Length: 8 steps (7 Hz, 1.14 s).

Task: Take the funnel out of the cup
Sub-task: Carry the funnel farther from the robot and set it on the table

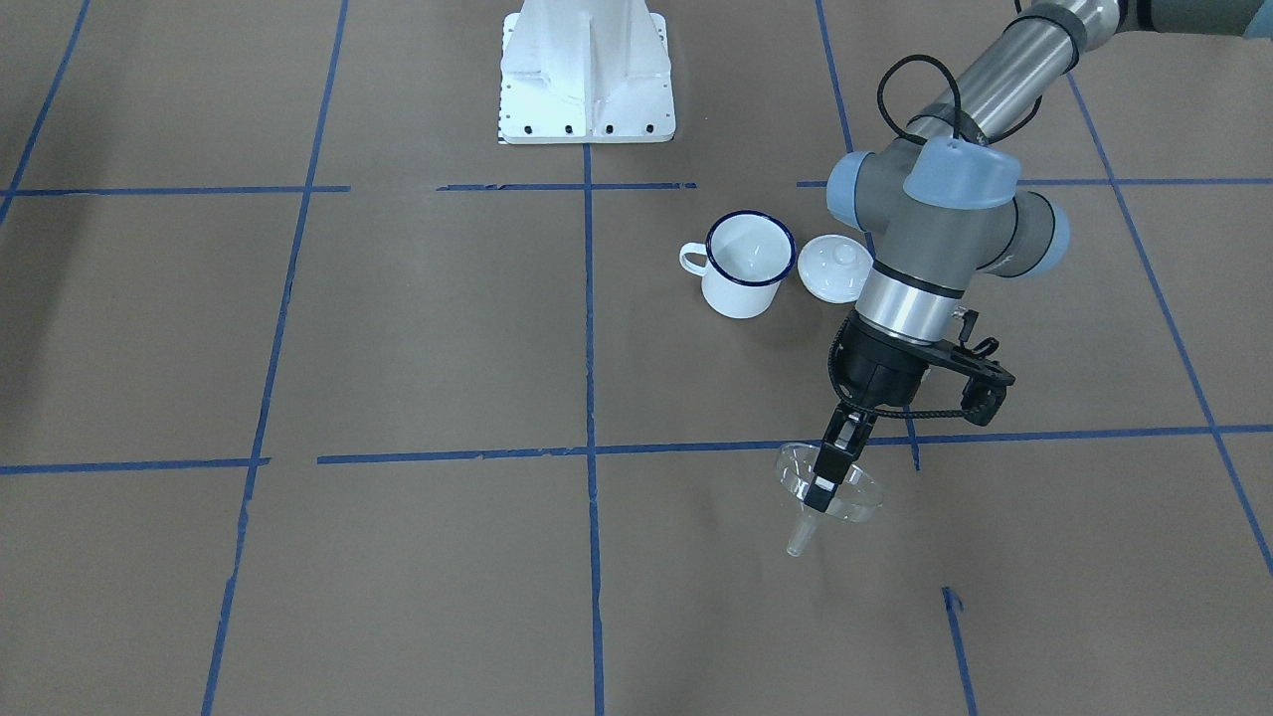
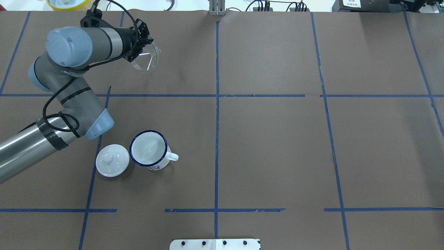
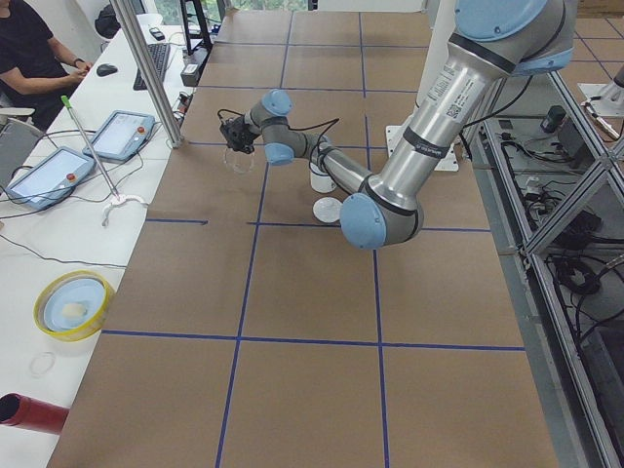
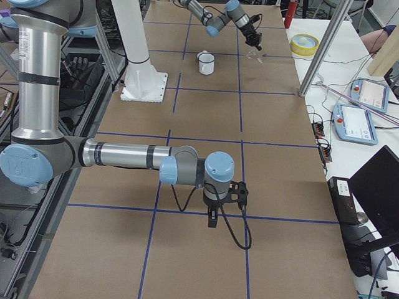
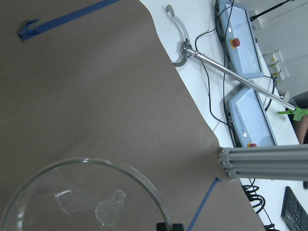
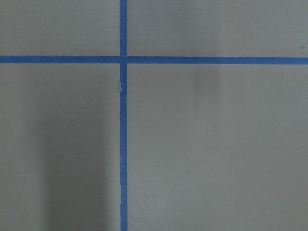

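I see L gripper [image 1: 820, 492] clamped on rim of clear funnel [image 1: 857, 494] — funnel tilted, out of the cup [image 1: 748, 264] and well apart from it, cup upright on desk [image 1: 398, 328] w/ white lid [image 1: 835, 267] just beside, R gripper [image 4: 212, 221] pointing down at desk — can't tell its opening.

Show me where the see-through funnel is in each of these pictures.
Front-facing: funnel lower right of centre, held by the left gripper.
Overhead: funnel upper left.
Left side: funnel upper left of centre.
Right side: funnel top, right of centre.
Left wrist: funnel bottom left.
Right wrist: not in it.
Shared landmark, exterior views: the cup, apart from it.
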### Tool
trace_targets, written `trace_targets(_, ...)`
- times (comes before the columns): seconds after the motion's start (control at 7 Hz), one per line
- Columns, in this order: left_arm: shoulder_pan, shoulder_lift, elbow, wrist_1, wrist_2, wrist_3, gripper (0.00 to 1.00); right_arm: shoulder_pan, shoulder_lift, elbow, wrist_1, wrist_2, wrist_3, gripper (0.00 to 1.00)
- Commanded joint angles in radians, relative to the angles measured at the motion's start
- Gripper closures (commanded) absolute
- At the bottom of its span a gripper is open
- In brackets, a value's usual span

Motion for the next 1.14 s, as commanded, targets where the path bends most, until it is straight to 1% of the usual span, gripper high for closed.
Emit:
trace_targets(0.0,0.010,0.028,0.047,-0.140,0.015,-0.045,1.00,0.000,0.000,0.000,0.000,0.000,0.000,0.00)
trace_targets(0.14,0.039,0.030,0.082,-0.180,0.066,-0.048,1.00,0.000,0.000,0.000,0.000,0.000,0.000,0.00)
trace_targets(0.29,0.045,0.029,0.089,-0.197,0.084,-0.051,1.00,0.000,0.000,-0.002,0.000,0.000,0.000,0.00)
trace_targets(0.86,0.083,0.027,0.133,-0.198,0.084,-0.048,1.00,0.000,0.000,0.000,0.000,0.000,0.000,0.00)
trace_targets(1.0,0.083,0.027,0.133,-0.200,0.084,-0.048,0.94,0.000,0.000,-0.002,0.000,0.000,0.000,0.00)
